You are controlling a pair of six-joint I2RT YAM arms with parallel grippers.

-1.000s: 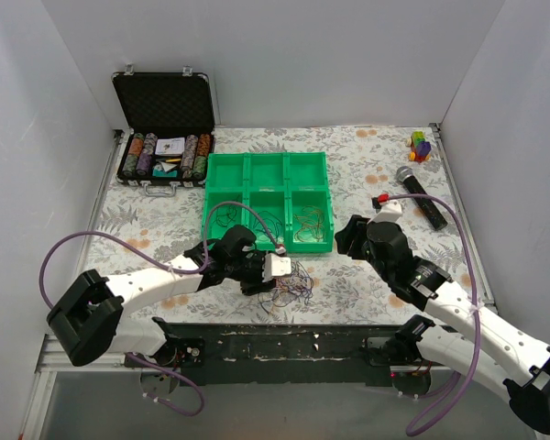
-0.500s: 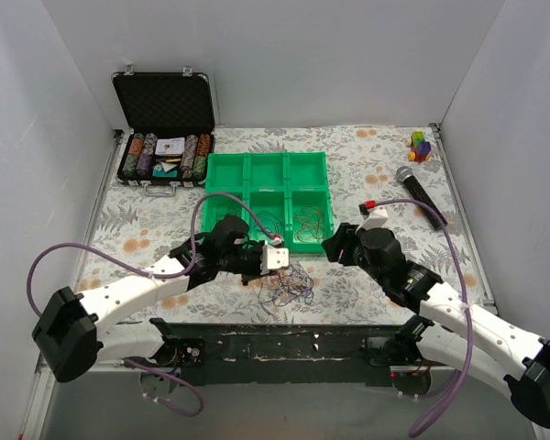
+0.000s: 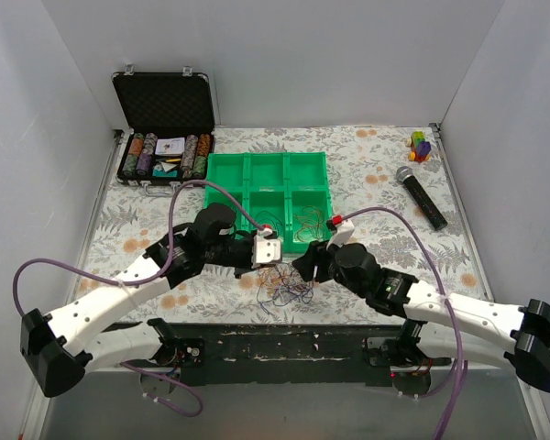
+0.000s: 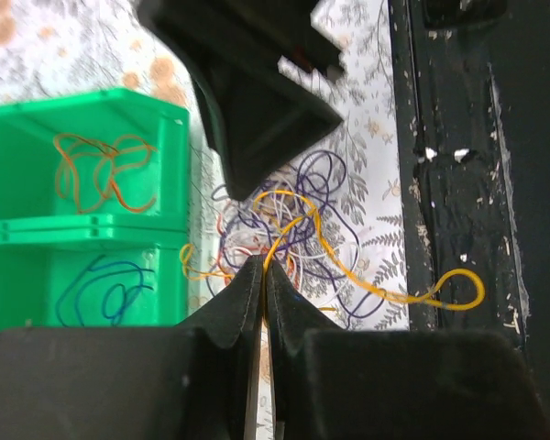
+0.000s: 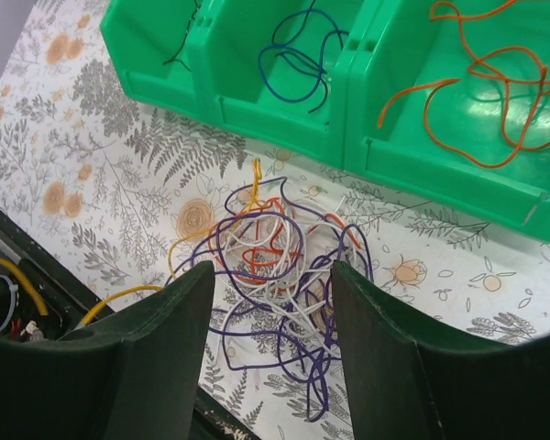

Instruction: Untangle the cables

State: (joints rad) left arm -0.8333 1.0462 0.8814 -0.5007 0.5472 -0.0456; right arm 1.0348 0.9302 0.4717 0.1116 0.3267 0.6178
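Note:
The cables form a loose tangle (image 3: pixel 287 286) of purple, white, red and yellow wire on the cloth just in front of the green tray (image 3: pixel 266 155). My left gripper (image 3: pixel 266 264) is at the tangle's left edge, shut on a yellow cable (image 4: pixel 376 286) that loops away toward the table's front rail. My right gripper (image 3: pixel 304 267) is open and empty, just above the tangle (image 5: pixel 284 275), with the fingers on either side of it. In the left wrist view, the right gripper (image 4: pixel 257 92) shows just beyond the tangle (image 4: pixel 293 225).
The tray's near row holds orange cables (image 5: pixel 486 73), blue cables (image 5: pixel 298 55) and a dark cable (image 5: pixel 183 46), each in its own compartment. An open poker chip case (image 3: pixel 165 137) is at the back left. A microphone (image 3: pixel 422 197) and toy blocks (image 3: pixel 421 145) are at the right. The black front rail (image 3: pixel 284 335) is close in front of the tangle.
My right gripper has swung left and come over the tangle. My left gripper has shut and risen, and the yellow cable trails from it.

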